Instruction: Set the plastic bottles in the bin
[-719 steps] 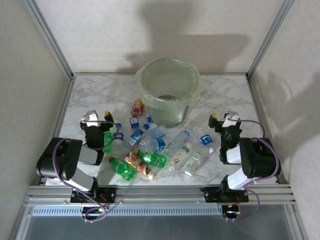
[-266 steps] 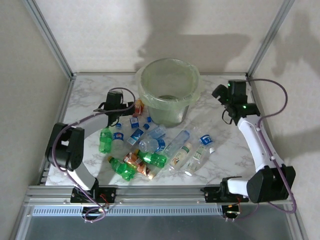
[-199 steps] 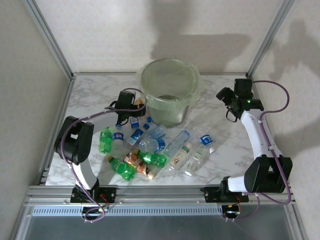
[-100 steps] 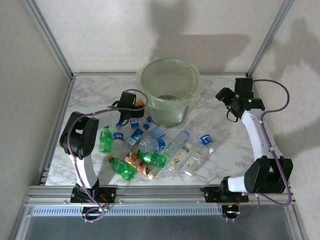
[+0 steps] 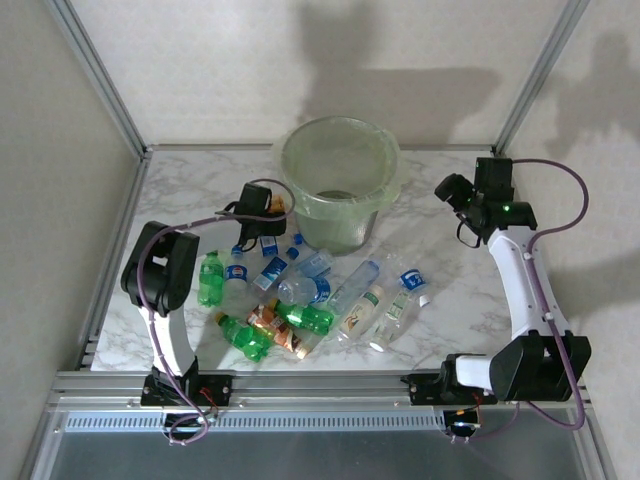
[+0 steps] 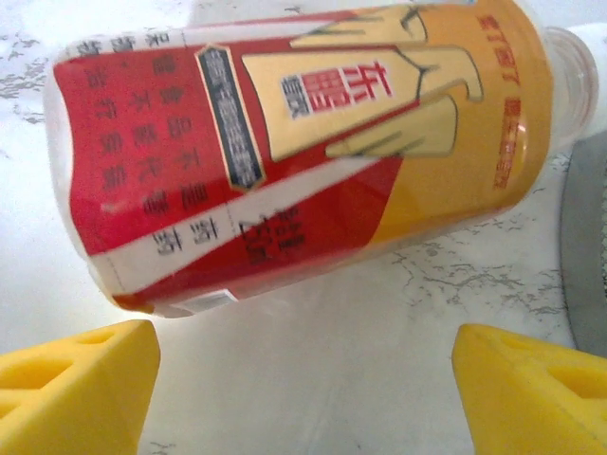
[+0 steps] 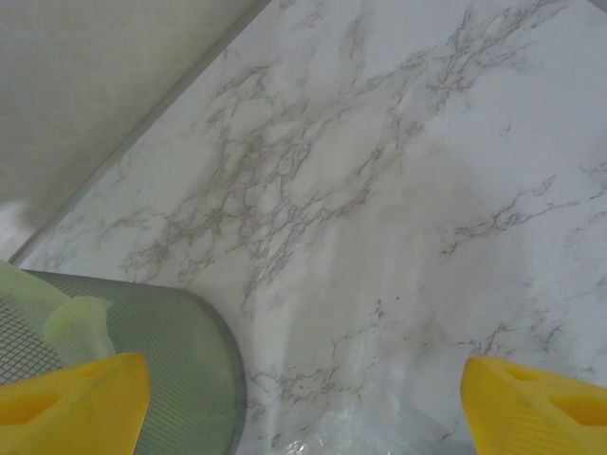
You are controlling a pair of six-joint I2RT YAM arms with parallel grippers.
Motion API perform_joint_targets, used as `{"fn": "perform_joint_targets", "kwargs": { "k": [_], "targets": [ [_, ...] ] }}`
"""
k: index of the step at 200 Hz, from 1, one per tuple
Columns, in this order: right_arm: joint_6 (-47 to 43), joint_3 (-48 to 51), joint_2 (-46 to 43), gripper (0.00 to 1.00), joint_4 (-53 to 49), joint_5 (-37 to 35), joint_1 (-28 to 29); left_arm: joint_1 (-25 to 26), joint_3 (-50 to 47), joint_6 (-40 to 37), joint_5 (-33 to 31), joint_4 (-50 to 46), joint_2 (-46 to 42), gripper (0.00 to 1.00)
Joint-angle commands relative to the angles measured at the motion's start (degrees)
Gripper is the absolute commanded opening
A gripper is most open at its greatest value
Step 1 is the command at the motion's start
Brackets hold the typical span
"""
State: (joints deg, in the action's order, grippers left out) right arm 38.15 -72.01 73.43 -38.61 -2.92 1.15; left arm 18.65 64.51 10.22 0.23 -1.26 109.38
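Note:
A red and orange labelled bottle lies on its side on the marble, just left of the bin. My left gripper is open, and its yellow fingertips stand wide apart just short of that bottle, with only table between them. From above, the left gripper half hides the same bottle. A heap of green, clear and orange plastic bottles lies in front of the bin. My right gripper hovers open to the right of the bin, holding nothing. The bin's base shows at its lower left.
A metal frame and pale walls close in the marble table. A green bottle lies apart at the heap's left. A clear crinkled plastic shape shows at the bottom edge of the right wrist view, too little of it to name.
Both arms have left their folded poses. The left one reached to the red and orange bottle beside the bin. The right one rose beside the bin and lately drifted slightly right.

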Motion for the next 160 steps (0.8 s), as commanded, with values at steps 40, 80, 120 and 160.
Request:
{"fn": "perform_joint_targets", "kwargs": {
  "k": [40,80,120,160],
  "targets": [
    [-1.1,-0.3,-2.7,0.88,-2.1,-1.1,0.2,-4.3,0.9,3.3,3.8,-3.5,-9.1,0.91],
    [-0.8,0.7,-2.3,0.89,-1.1,-0.5,0.3,-6.9,6.3,10.0,7.2,-3.9,-8.8,0.93],
    [-0.9,0.8,-1.4,0.87,-0.5,0.3,0.4,-8.5,18.8,16.0,14.1,-4.5,3.3,0.83],
    [0.0,2.3,-2.3,0.87,-0.2,0.3,0.7,-8.5,27.1,16.7,17.3,-8.2,13.4,0.81]
  ]
}}
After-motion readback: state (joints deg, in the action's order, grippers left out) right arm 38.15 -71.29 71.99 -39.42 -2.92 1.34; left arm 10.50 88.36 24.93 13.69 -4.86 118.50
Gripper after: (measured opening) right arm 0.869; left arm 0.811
